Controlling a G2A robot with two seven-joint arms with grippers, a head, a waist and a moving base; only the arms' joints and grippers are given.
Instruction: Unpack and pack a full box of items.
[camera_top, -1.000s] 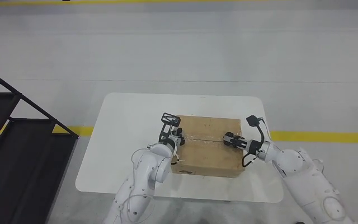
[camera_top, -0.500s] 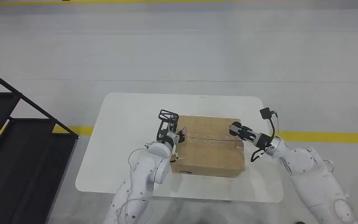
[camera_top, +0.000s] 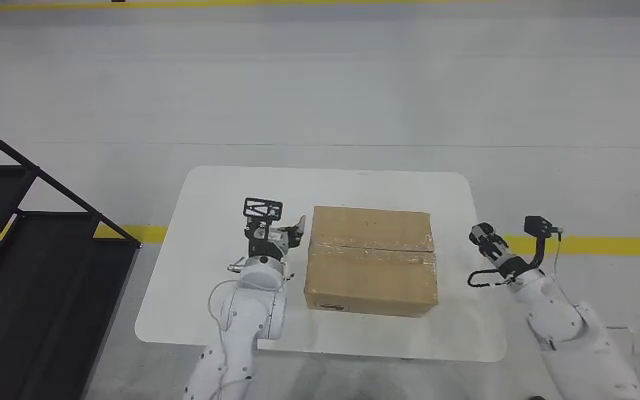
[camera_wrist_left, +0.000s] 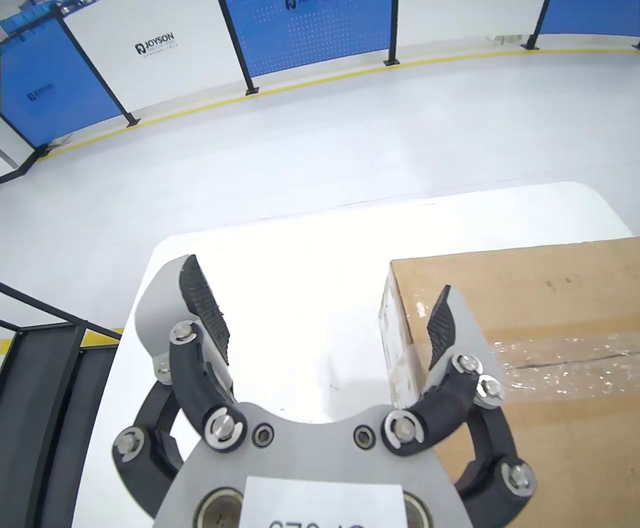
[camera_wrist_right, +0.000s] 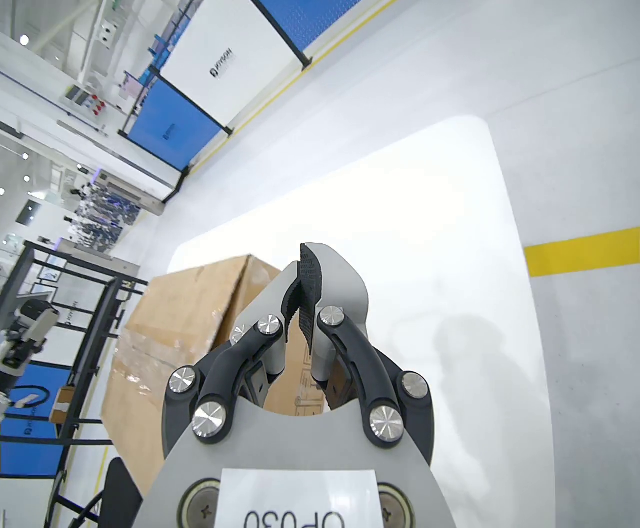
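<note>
I observe one brown cardboard box (camera_top: 371, 260) lying flat near the middle of the white desk (camera_top: 230, 200). Its top flaps are closed, and clear tape (camera_wrist_left: 565, 350) runs along the centre seam.

The left claw (camera_top: 288, 230) is held just beside the box's left end with its jaws spread wide and nothing between them. From the left wrist view one finger (camera_wrist_left: 442, 320) overlaps the box's upper edge; I cannot tell whether it touches.

The right claw (camera_top: 481, 236) sits at the desk's right edge, well apart from the box. Its pads (camera_wrist_right: 310, 280) are pressed together and hold nothing.

A black metal rack (camera_top: 50, 270) stands off the desk's left side. A yellow floor line (camera_top: 590, 243) passes behind the right arm. Blue fence panels (camera_wrist_left: 310, 35) border the floor beyond.
</note>
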